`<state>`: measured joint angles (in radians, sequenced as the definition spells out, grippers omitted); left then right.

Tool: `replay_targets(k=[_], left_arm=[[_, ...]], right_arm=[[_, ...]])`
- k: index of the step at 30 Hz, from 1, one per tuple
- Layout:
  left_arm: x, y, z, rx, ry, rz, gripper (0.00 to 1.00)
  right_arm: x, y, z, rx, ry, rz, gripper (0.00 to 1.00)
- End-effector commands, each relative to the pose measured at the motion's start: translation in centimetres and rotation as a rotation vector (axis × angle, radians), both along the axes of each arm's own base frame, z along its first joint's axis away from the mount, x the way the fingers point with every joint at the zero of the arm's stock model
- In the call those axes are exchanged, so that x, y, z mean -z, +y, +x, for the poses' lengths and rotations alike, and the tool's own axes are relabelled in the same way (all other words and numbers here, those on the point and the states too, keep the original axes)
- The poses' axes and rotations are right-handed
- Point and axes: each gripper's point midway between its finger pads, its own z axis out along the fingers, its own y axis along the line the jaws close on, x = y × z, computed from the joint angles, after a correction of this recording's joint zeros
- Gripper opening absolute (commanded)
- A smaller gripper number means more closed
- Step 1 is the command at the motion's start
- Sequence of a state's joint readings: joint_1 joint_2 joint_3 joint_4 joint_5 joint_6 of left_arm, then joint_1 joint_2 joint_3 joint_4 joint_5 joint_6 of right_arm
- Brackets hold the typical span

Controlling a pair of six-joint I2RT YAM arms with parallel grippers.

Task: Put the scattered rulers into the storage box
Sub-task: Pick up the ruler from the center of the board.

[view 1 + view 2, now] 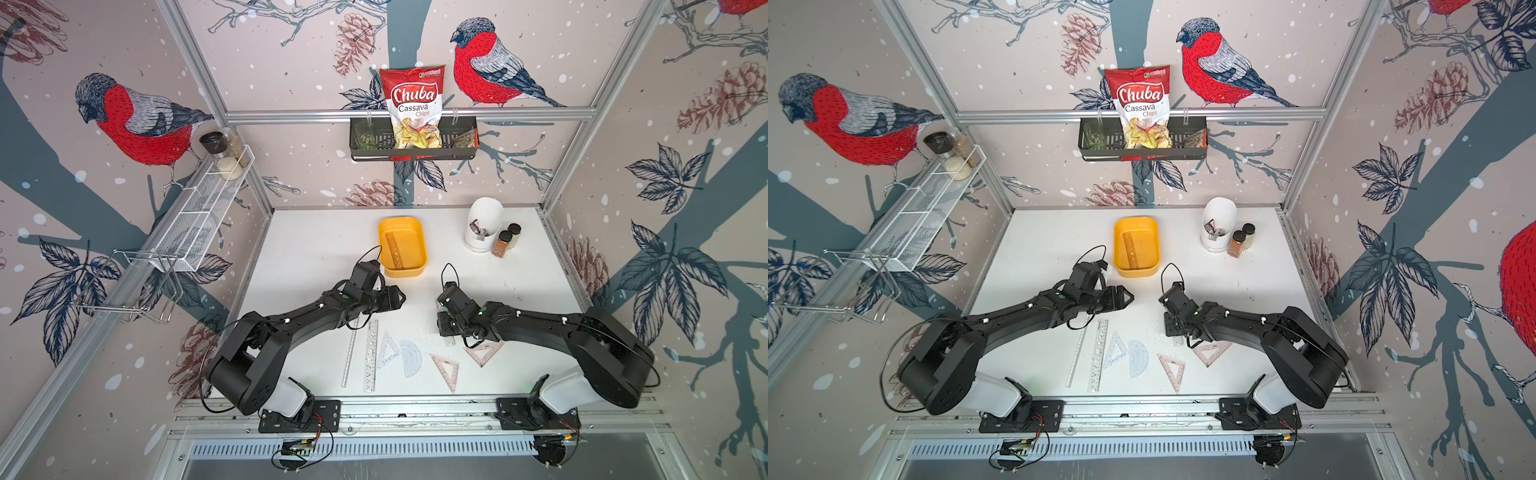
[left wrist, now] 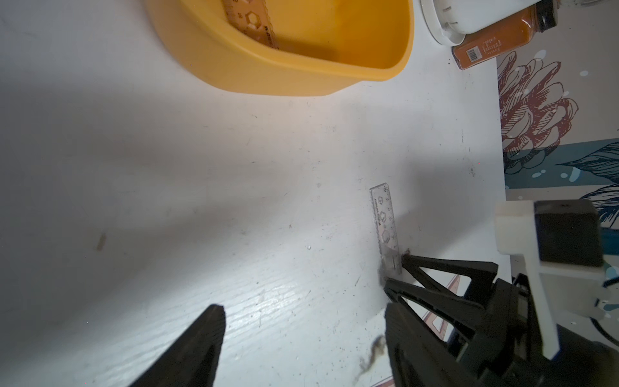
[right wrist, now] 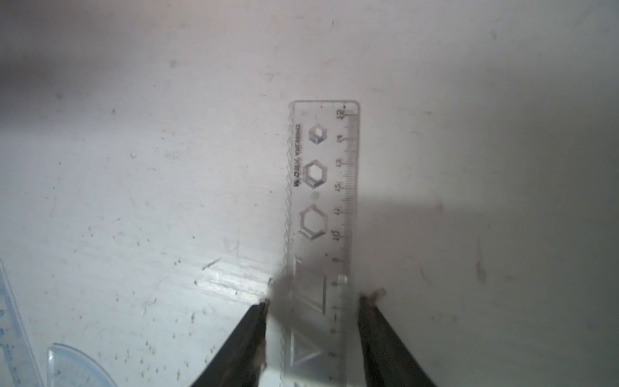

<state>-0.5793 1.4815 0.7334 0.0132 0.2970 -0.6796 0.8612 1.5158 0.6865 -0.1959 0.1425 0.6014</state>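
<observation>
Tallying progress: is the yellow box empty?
No, one stencil ruler lies flat on the floor of the storage box.

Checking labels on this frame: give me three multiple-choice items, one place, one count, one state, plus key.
1. The protractor lies: A in the wall basket; B on the table beside a bluish triangle; C in the white pot.
2. The storage box holds: A no ruler; B one ruler; C three rulers.
3. The left gripper is: A open, empty; B shut on a ruler; C shut on a jar.
Key: B, it lies flat by the triangle; B, a single ruler shows inside the storage box; A, its fingers stand apart around nothing.
</observation>
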Motion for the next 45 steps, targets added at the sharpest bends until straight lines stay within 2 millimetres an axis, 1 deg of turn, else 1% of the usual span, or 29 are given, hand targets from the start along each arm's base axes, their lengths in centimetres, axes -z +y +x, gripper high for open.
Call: replay_targets(k=[1, 6, 19, 24, 28, 32, 35, 39, 45], left_arm=[[-0.1, -0.4, 0.1, 0.024, -0.021, -0.011, 0.79], [0.5, -0.2, -0.1, 0.027, -0.015, 0.002, 0.79], [1.3, 0.6, -0.1, 0.022, -0.008, 0.007, 0.79], [1.4, 0.7, -0.2, 0.03, -0.004, -0.003, 0.79], [1.4, 0.2, -0.3, 0.052, 0.006, -0.025, 0.79], [1.0, -0.6, -0.7, 0.075, 0.011, -0.052, 0.78], [1.0, -0.9, -1.0, 0.082, 0.017, -0.061, 0.78], [1.1, -1.3, -1.1, 0.083, 0.022, -0.072, 0.78], [1.4, -1.9, -1.2, 0.087, 0.04, -0.089, 0.78]], right_arm=[[0.5, 0.1, 0.1, 0.019, 0.005, -0.013, 0.48], [0.8, 0.6, 0.7, 0.033, 0.001, -0.038, 0.44], [1.3, 2.4, 3.4, 0.081, -0.011, -0.084, 0.35], [0.6, 4.0, 4.5, 0.086, -0.009, -0.026, 0.35], [-1.0, 5.7, 5.1, 0.072, -0.004, 0.071, 0.37], [-2.7, 6.0, 5.0, 0.057, -0.015, 0.138, 0.4], [-3.3, 5.4, 4.5, 0.047, -0.008, 0.205, 0.41], [-3.0, 4.3, 3.8, 0.037, -0.006, 0.227, 0.42], [-2.0, 4.2, 2.3, 0.016, 0.028, 0.254, 0.42]])
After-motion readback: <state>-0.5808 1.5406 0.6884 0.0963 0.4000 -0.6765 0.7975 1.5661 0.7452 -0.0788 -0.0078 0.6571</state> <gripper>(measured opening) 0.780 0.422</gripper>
